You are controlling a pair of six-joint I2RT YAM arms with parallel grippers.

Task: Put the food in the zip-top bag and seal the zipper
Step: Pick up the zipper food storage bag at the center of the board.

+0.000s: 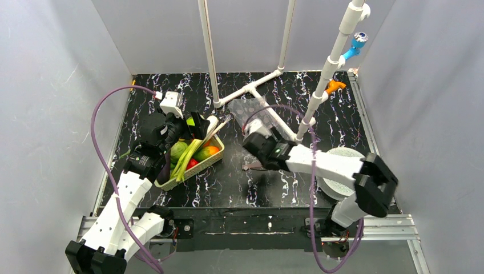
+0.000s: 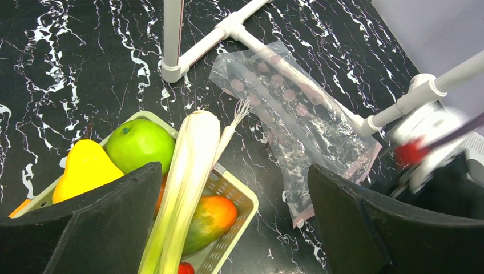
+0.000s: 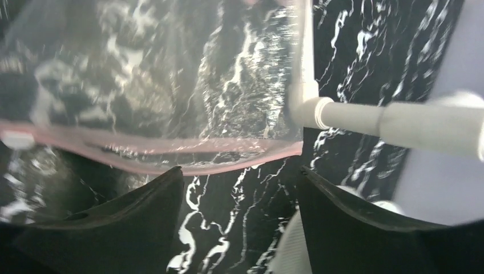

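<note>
Lying flat on the black marbled surface [image 2: 68, 68], the zip-top bag [image 2: 297, 114] drapes over a white pipe [image 2: 220, 35] of the frame's foot, toward the back of the middle. Its zipper [image 3: 171, 149], a pinkish strip, runs along the near short edge and faces the right tool [image 3: 240, 171]. That tool sits low, just short of the strip, its jaws parted with only bare surface between them; it has hold of nothing. Most of the food sits apart to the left in a pale basket [image 2: 242, 197]: a leek [image 2: 194, 154] laid lengthwise over the rim, a green apple [image 2: 140, 142], a yellow pear-shaped piece [image 2: 85, 165], an orange-green fruit [image 2: 211, 217] and a red piece [image 2: 185, 267]. The left tool [image 2: 234, 171] hangs over the basket, jaws spread wide, gripping nothing.
</note>
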